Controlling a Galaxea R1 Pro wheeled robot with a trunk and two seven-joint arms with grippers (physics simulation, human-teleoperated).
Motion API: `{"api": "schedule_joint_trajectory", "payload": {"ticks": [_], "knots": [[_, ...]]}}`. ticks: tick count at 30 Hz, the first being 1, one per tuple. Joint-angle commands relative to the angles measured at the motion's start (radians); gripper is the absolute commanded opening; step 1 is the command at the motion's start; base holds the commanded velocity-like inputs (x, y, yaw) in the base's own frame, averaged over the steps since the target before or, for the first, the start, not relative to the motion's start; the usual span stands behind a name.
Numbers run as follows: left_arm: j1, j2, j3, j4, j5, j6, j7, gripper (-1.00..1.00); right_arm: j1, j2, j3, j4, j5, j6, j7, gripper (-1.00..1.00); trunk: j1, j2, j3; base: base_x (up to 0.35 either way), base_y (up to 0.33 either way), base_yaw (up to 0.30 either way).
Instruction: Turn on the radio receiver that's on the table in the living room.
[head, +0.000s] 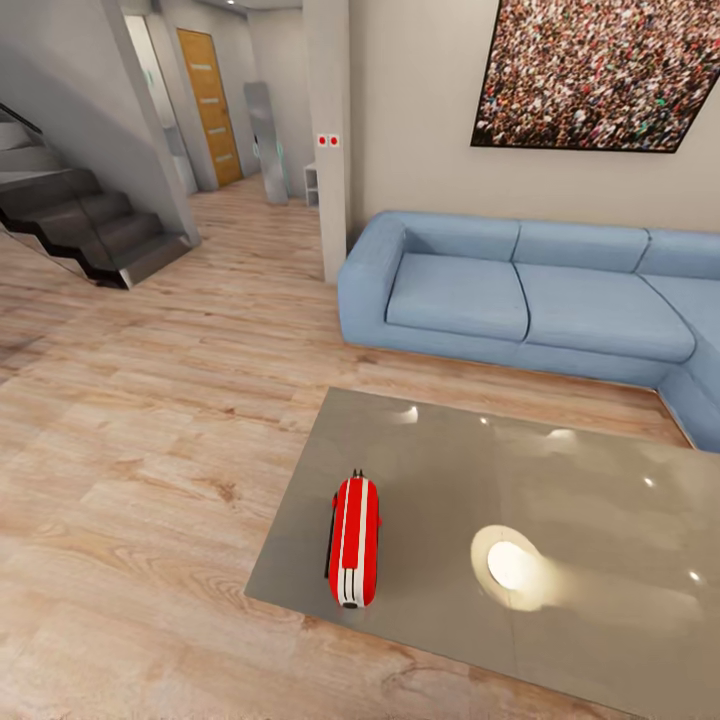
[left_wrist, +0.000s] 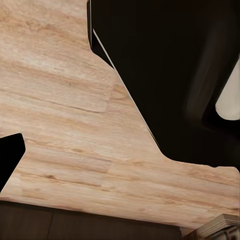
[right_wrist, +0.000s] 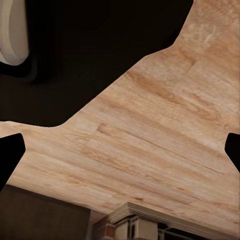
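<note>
Red and white-striped, the small oblong radio receiver (head: 354, 541) lies flat on the glossy grey-brown glass coffee table (head: 600, 470), close to that table's near left corner, its thin black handle running along its left side. From my head camera I look down on it, with pale wood plank floor (head: 150, 420) to its left and the long blue corner sofa (head: 520, 295) beyond the table. A bright lamp reflection (head: 512, 567) glows on the glass just right of the radio.

My right gripper (right_wrist: 120, 150) hangs over plank floor, dark fingertips (right_wrist: 10, 155) at both edges of its wrist picture, spread wide with nothing between them. My left gripper's one visible fingertip (left_wrist: 9, 157) also hangs over bare planks beside my dark body; its spread I cannot tell. How far the radio lies from either hand, I cannot tell.
</note>
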Motion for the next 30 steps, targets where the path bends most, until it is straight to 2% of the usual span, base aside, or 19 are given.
{"api": "schedule_joint_trajectory", "payload": {"ticks": [1,30], "knots": [[0.0,0.0,0.0,0.0,0.0,0.0,0.0,1.0,0.0,0.0,0.0,0.0,0.0,0.0,0.0,1.0,0.0,0.0,-0.002,0.0,0.0,0.0],[0.0,0.0,0.0,0.0,0.0,0.0,-0.001,1.0,0.0,0.0,0.0,0.0,0.0,0.0,0.0,1.0,0.0,0.0,-0.049,0.0,0.0,0.0]]}}
